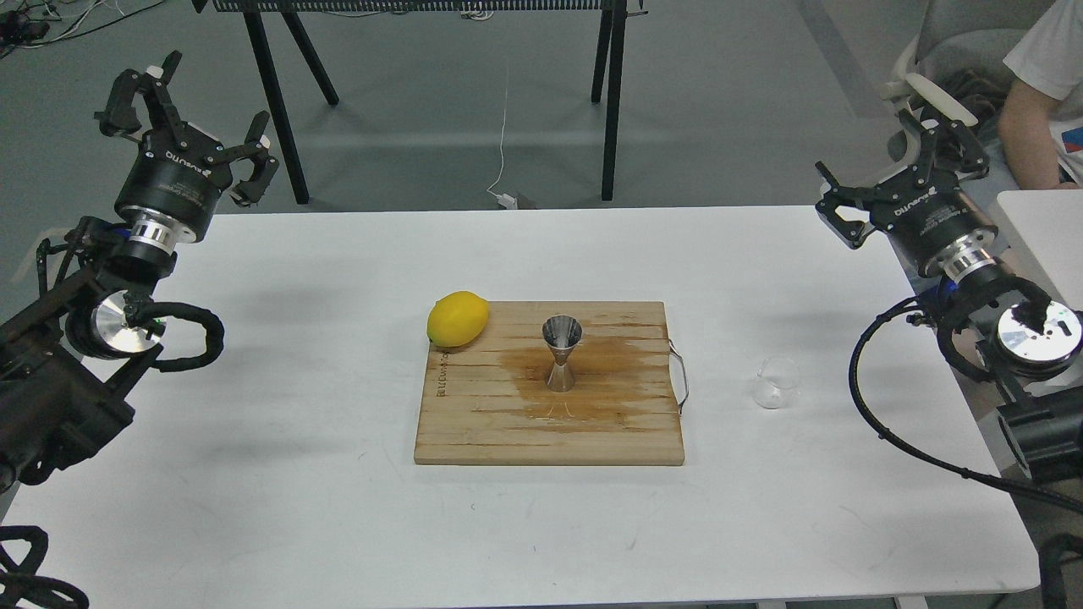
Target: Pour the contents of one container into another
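Glass cup [777,381] right of jigger [561,353]

Bright, even overhead light floods the white table [279,474], casting soft, faint shadows; the frame is sharp, with glints on the steel jigger [561,355].

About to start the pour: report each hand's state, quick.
Left hand: open, holding nothing, raised off the table's far left corner.
Right hand: open, holding nothing, raised at the far right, away from the glass cup.
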Available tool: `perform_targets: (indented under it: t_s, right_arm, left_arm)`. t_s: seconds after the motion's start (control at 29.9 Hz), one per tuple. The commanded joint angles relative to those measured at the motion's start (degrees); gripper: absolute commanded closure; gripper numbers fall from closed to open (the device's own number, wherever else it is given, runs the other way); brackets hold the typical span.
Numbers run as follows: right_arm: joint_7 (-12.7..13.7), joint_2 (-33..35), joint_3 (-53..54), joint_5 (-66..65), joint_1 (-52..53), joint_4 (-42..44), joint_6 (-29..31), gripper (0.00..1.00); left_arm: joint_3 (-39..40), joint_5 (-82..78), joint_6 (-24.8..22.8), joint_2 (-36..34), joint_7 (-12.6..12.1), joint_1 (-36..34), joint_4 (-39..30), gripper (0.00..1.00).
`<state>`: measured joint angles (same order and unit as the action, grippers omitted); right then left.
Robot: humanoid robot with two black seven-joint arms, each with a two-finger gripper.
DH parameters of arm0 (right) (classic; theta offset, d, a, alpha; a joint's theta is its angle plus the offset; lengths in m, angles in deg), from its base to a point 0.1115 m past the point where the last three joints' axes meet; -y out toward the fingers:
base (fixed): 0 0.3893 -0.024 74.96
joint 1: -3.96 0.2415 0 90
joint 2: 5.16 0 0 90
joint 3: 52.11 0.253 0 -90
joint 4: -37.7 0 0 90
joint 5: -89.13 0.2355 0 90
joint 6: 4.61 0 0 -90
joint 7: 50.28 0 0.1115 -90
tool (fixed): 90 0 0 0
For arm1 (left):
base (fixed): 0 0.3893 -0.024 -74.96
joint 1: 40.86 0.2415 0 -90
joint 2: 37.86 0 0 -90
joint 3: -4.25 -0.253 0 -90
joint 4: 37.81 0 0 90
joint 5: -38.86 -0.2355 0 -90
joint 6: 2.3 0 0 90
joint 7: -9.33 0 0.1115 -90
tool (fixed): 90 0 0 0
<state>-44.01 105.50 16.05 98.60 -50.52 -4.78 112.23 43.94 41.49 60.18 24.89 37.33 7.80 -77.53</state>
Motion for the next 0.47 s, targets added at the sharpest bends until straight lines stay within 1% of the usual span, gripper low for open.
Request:
perform_targets:
  t_s: [0.0,0.43]
  right_arm:
    - [-2.05,-2.19,-2.84,-0.68,6.03,5.65,1.16,0.0]
    - [-2.49,-3.16,-2.68,-0.5,7.19,5.75,1.16,0.0]
  left_arm:
    - [0.13,0.0,0.01,0.01,0.0,0.02,0.0,0.0]
    - [0.04,0.0,0.09,0.18,0.0,0.02,0.09,0.0]
